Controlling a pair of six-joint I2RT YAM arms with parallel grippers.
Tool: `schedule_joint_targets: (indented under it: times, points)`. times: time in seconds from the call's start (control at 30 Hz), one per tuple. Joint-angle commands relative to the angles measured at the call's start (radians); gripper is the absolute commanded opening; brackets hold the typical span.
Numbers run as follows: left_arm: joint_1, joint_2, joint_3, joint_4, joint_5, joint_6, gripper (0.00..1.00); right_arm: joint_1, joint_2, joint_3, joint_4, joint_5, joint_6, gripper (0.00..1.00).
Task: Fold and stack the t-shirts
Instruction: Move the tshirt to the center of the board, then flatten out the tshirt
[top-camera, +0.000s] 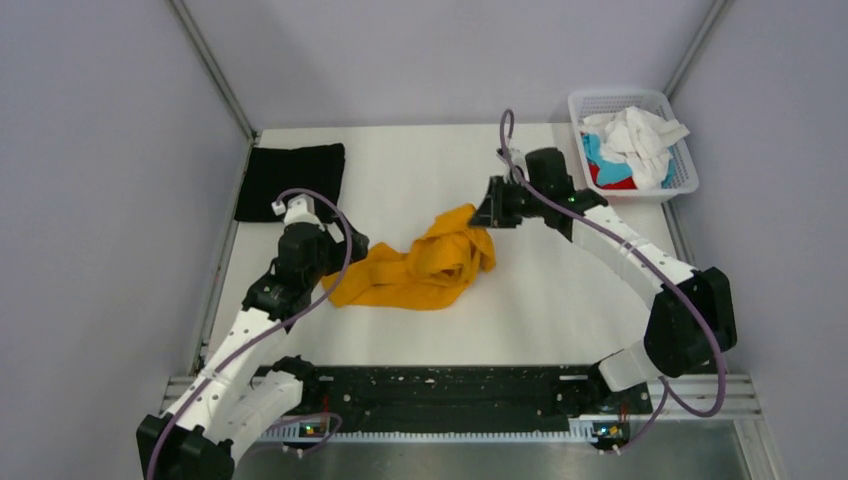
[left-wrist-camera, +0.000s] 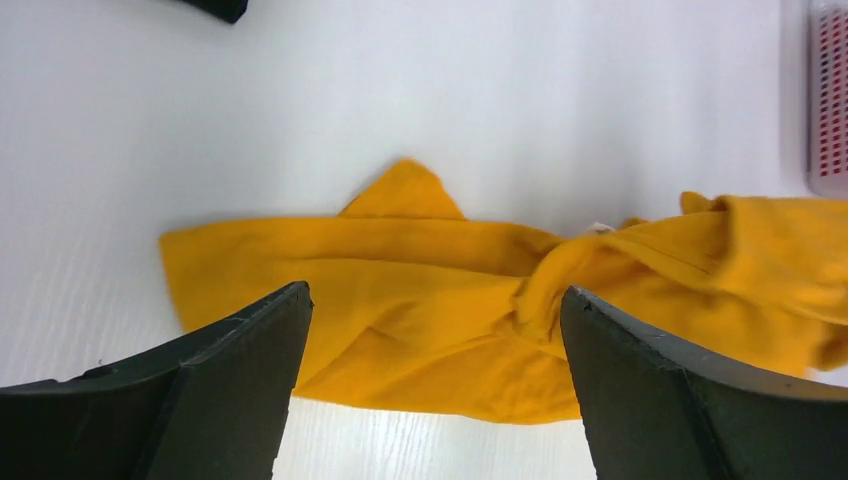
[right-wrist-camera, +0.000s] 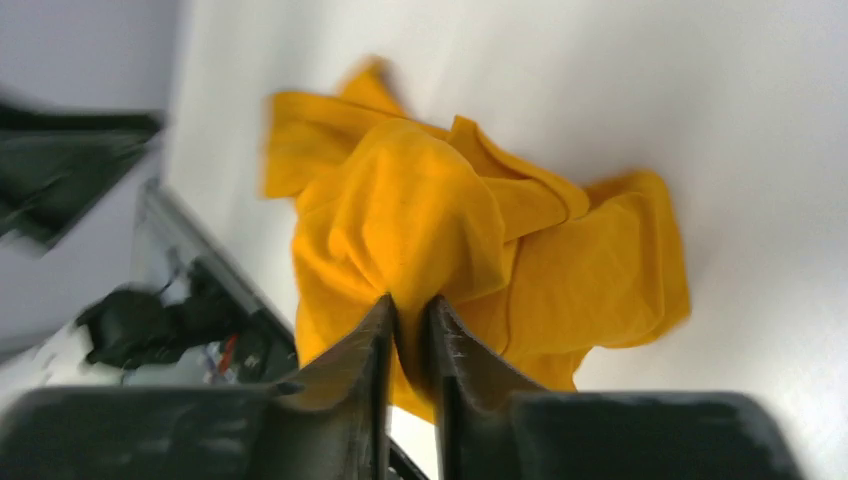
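Nearest: L gripper (left-wrist-camera: 435, 293), jaws wide apart, nothing in them, hovering well above the L end of the orange shirt (left-wrist-camera: 400, 265). Shirt lies mid-table (top-camera: 560, 300), bunched and twisted, not flat. L wrist view shows a knot-like twist near its middle. Further out, R gripper (right-wrist-camera: 410, 300) has its fingers almost together w/ a fold of the shirt's R end pinched between them, cloth rising up to them.

Risks, as I judge them:
- R pinch looks thin, just a ridge of fabric. A hard pull could slip it out and the shirt drops back in a heap.
- R may have more than one layer. Spreading would then drag the whole bundle, not open it.
- If L comes straight down and closes, it may take a mid-panel fold, not a hem or sleeve, so the twist tightens when the arms pull apart.
- Pulling w/ only R holding just slides the shirt over the table.

Far L: black shirt (top-camera: 290, 180), folded flat at the back corner, well apart from the orange one. A wide sweep could rumple it. Far R: basket (top-camera: 615, 96) w/ loose shirts (top-camera: 635, 135), white, blue, red, not yet folded. R wrist sits near its corner, so a backswing could knock it.
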Motion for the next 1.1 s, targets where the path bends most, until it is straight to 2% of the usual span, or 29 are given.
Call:
schedule_joint_targets:
  times: [0.0,0.03,0.07,0.1,0.17,0.27,0.37,0.5,0.63,0.73,0.83,0.97,1.07]
  points:
    - [0.0,-0.037,-0.038,-0.027,0.002,-0.007,0.99,-0.053,-0.107,-0.157,-0.163,0.555,-0.105,0.38]
    - [0.0,-0.031,-0.033,-0.042,0.003,-0.005,0.99,-0.056,-0.111,-0.174,-0.202,0.66,-0.121,0.56]
    - [-0.001,-0.025,-0.03,-0.057,0.005,-0.003,0.99,-0.057,-0.119,-0.182,-0.238,0.762,-0.126,0.68]
    - [-0.001,-0.016,-0.027,-0.078,0.01,-0.001,0.99,-0.057,-0.132,-0.188,-0.264,0.832,-0.126,0.75]
    - [-0.001,-0.004,-0.026,-0.129,0.03,0.008,0.99,-0.056,-0.184,-0.202,-0.277,0.904,-0.13,0.84]
    - [-0.001,0.014,-0.035,-0.206,0.017,-0.013,0.99,-0.052,-0.284,-0.244,-0.219,0.871,-0.162,0.93]
    - [-0.001,0.022,-0.036,-0.279,0.016,-0.07,0.99,-0.034,-0.371,-0.31,-0.135,0.745,-0.199,0.94]
    - [-0.001,-0.025,-0.095,-0.3,0.078,-0.133,0.98,0.012,-0.465,-0.394,-0.036,0.545,-0.289,0.94]
    - [-0.001,-0.061,-0.165,-0.281,0.074,-0.142,0.96,0.077,-0.471,-0.403,0.009,0.407,-0.369,0.92]
    - [-0.001,-0.021,-0.197,-0.229,0.042,-0.148,0.94,0.144,-0.411,-0.374,0.011,0.398,-0.411,0.9]
    - [0.0,0.063,-0.204,-0.156,-0.014,-0.182,0.89,0.247,-0.324,-0.323,-0.012,0.472,-0.519,0.88]
    - [0.003,0.17,-0.188,-0.089,-0.025,-0.193,0.76,0.356,-0.168,-0.211,-0.086,0.597,-0.652,0.84]
    - [0.01,0.235,-0.18,-0.062,-0.055,-0.203,0.62,0.402,-0.047,-0.127,-0.14,0.615,-0.741,0.81]
